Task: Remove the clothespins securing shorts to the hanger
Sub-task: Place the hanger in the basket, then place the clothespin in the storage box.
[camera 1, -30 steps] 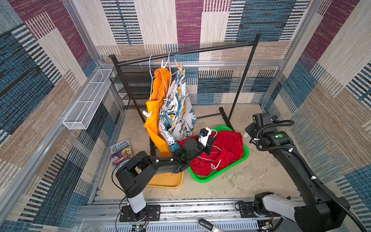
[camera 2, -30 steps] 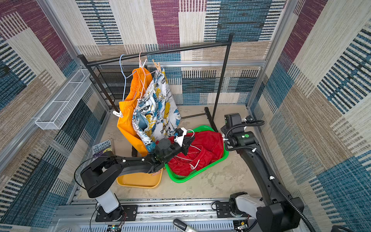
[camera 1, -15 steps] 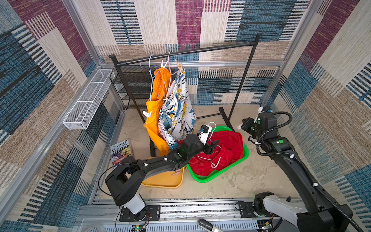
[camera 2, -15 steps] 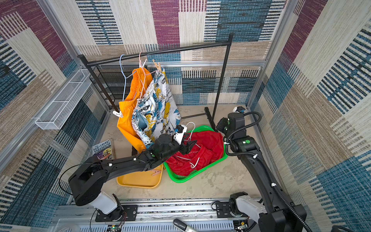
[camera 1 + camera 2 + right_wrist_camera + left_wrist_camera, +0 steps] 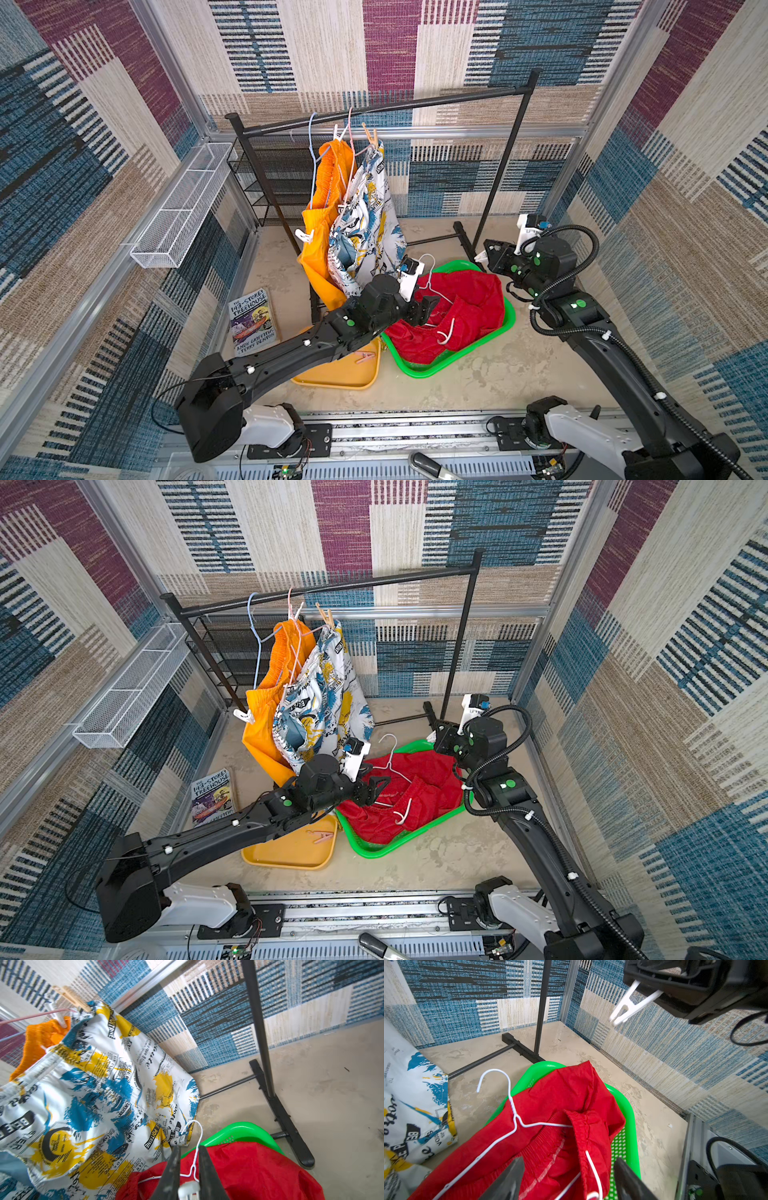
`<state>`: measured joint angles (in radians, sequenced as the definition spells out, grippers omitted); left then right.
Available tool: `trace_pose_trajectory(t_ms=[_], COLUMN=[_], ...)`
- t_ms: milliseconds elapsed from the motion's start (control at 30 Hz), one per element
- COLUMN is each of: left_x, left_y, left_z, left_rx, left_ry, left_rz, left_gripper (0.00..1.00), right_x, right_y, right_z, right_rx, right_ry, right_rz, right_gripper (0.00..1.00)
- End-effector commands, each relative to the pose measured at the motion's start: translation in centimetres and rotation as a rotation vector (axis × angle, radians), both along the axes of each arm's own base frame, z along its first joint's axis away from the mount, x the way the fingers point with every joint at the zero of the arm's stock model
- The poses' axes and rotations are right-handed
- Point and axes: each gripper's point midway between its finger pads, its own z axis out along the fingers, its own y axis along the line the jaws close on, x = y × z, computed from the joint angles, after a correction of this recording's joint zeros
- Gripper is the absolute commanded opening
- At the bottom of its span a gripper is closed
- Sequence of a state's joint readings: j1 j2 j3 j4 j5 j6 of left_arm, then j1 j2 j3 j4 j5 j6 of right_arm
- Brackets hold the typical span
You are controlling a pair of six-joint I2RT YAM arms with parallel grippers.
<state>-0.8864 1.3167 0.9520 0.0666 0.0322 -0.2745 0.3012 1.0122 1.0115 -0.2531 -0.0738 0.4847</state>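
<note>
Red shorts [image 5: 461, 307] lie in the green basket [image 5: 457, 357] with a white hanger [image 5: 512, 1113] threaded through the waistband. My left gripper [image 5: 569, 1160] hovers open just above them, holding nothing. My right gripper [image 5: 484, 253] is beyond the basket's far rim, shut on a white clothespin [image 5: 631, 1004]. Orange shorts [image 5: 320, 232] and printed shorts [image 5: 365, 232] hang from the rail, with a white clothespin [image 5: 305, 237] low on the orange pair and a tan clothespin [image 5: 371, 135] at the top. A pink clothespin [image 5: 365, 355] lies in the yellow tray [image 5: 332, 380].
A black clothes rack [image 5: 374, 110] spans the back, and its foot [image 5: 463, 241] is close to the basket. A book [image 5: 252, 322] lies on the floor at the left. A white wire basket [image 5: 178, 208] hangs on the left wall beside black mesh shelves [image 5: 274, 178].
My left gripper went from shut to open over the red shorts. My right gripper, still holding its clothespin, drifted left toward the rack's foot.
</note>
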Motion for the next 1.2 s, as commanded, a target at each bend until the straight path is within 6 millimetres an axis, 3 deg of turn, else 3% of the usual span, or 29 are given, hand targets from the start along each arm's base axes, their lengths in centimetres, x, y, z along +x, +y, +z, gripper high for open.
trace_pose_trajectory(t_ms=[0,100,300,533,767,1167], left_x=[-1.9,-3.7,-7.4,-9.8,-9.0,-4.4], left_y=[2.4,4.9,11.1,17.1,20.6,23.5], left_z=[-1.0,-0.6,-1.9,-3.4,-4.8,-5.0], left_rx=[0.06,0.082,0.159,0.218,0.236,0.118], left_ry=[0.124,0.172,0.288,0.385,0.486,0.555], left_rz=[0.028,0.058,0.16,0.326,0.465,0.532], left_gripper=[0.73,0.73,0.73,0.72,0.72,0.73], right_x=[-0.8,-1.8,-4.1,-6.8,-10.5,-14.6], right_y=[1.5,2.8,6.0,11.9,18.2,27.6], right_z=[2.1,2.7,3.2,1.7,-0.8,-6.5], right_rx=[0.004,0.002,-0.011,-0.052,-0.065,-0.157], right_ry=[-0.11,-0.148,-0.21,-0.229,-0.234,-0.172], right_rz=[0.086,0.147,0.277,0.435,0.595,0.784], right_gripper=[0.17,0.17,0.18,0.18,0.19,0.19])
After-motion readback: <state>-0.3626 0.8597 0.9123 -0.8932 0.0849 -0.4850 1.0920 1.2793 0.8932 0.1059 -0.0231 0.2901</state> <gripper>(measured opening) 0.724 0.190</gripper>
